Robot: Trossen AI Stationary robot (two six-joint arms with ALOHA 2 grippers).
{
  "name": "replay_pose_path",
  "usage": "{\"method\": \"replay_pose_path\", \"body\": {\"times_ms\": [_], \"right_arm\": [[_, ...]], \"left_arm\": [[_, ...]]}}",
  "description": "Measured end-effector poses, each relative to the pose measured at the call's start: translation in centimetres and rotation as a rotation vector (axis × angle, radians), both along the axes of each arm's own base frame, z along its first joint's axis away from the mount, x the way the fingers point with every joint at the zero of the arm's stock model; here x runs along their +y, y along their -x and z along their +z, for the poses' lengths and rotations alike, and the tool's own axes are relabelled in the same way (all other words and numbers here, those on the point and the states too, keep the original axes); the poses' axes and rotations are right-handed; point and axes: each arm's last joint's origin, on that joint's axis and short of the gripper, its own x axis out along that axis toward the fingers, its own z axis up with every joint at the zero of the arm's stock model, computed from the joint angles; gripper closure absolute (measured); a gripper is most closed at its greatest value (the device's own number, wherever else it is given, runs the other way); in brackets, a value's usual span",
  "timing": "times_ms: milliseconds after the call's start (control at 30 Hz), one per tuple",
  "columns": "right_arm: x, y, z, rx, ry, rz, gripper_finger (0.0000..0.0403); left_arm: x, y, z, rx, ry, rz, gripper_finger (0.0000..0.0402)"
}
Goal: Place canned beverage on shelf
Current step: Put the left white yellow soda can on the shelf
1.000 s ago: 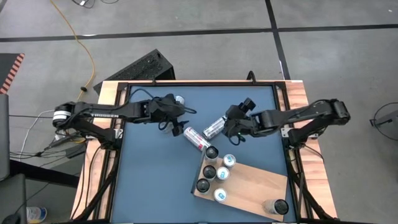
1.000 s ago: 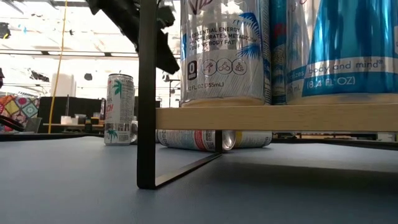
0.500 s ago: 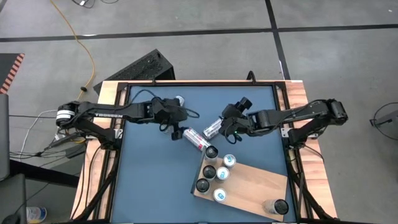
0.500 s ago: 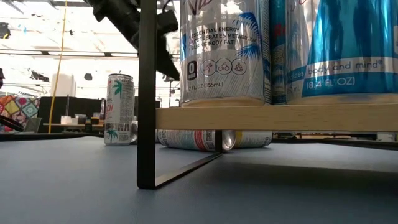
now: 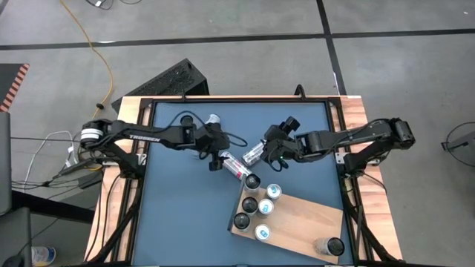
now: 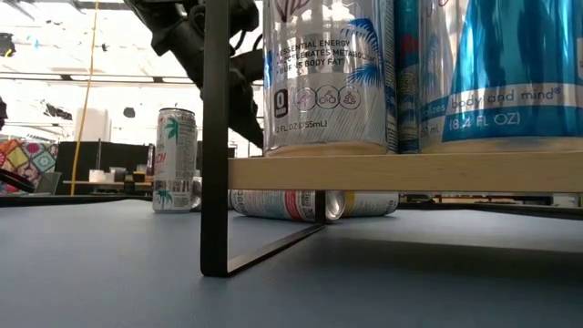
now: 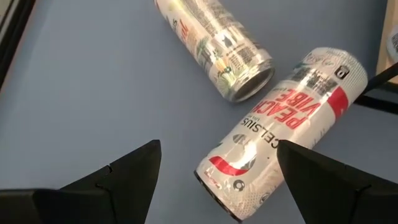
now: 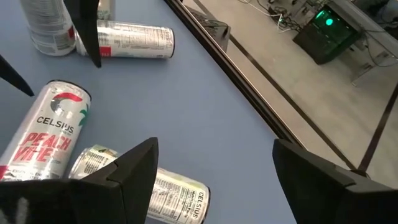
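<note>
A red-and-white can (image 5: 236,165) (image 7: 283,127) lies on its side on the blue tabletop, just beyond the wooden shelf (image 5: 304,219) (image 6: 401,171). A silver can (image 5: 254,152) (image 7: 214,43) lies beside it. My left gripper (image 5: 220,158) (image 7: 217,155) is open, slanting down over the red-and-white can's end, one finger on each side, touching nothing. My right gripper (image 5: 269,154) (image 8: 214,162) is open above the silver can (image 8: 161,186). Several cans (image 6: 328,73) stand upright on the shelf.
An upright can (image 5: 213,119) (image 6: 175,159) stands near the table's far edge, with another lying can (image 8: 130,40) close to it. The shelf's black leg (image 6: 215,137) stands on the tabletop. Black rails (image 5: 237,100) frame the table.
My left gripper has come down and reached toward the table's right and near side, closing in on the red-and-white can, with a slight roll of the wrist. It stays open. The cans have not moved.
</note>
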Motion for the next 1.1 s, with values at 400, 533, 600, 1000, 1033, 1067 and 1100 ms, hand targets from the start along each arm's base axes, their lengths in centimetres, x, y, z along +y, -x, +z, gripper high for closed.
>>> {"method": "replay_pose_path", "body": {"times_ms": [400, 533, 600, 1000, 1033, 1067, 1100], "right_arm": [[-0.1, 0.0, 0.0, 0.002, 0.002, 0.000, 0.0097], [-0.2, 0.0, 0.0, 0.000, 0.002, -0.002, 0.0097], [-0.2, 0.0, 0.0, 0.001, 0.003, -0.001, 0.0097], [-0.2, 0.0, 0.0, 0.003, -0.001, 0.000, 0.0097], [-0.2, 0.0, 0.0, 0.004, -0.004, 0.003, 0.0097], [-0.2, 0.0, 0.0, 0.006, -0.011, 0.008, 0.0097], [-0.2, 0.0, 0.0, 0.008, -0.013, 0.010, 0.0097]], "left_arm": [[0.4, 2.5, 5.6, -0.146, -0.144, 0.277, 0.0093], [0.9, 4.2, 6.9, -0.149, -0.224, 0.427, 0.0093], [1.6, 5.1, 6.7, -0.076, -0.284, 0.508, 0.0093], [6.7, 10.0, 8.6, -0.112, -0.145, 0.696, 0.0093], [7.0, 10.4, 8.5, -0.107, -0.119, 0.735, 0.0093], [7.2, 10.7, 8.3, -0.107, -0.084, 0.777, 0.0093], [7.3, 10.9, 8.1, -0.105, -0.042, 0.812, 0.0093]]}}
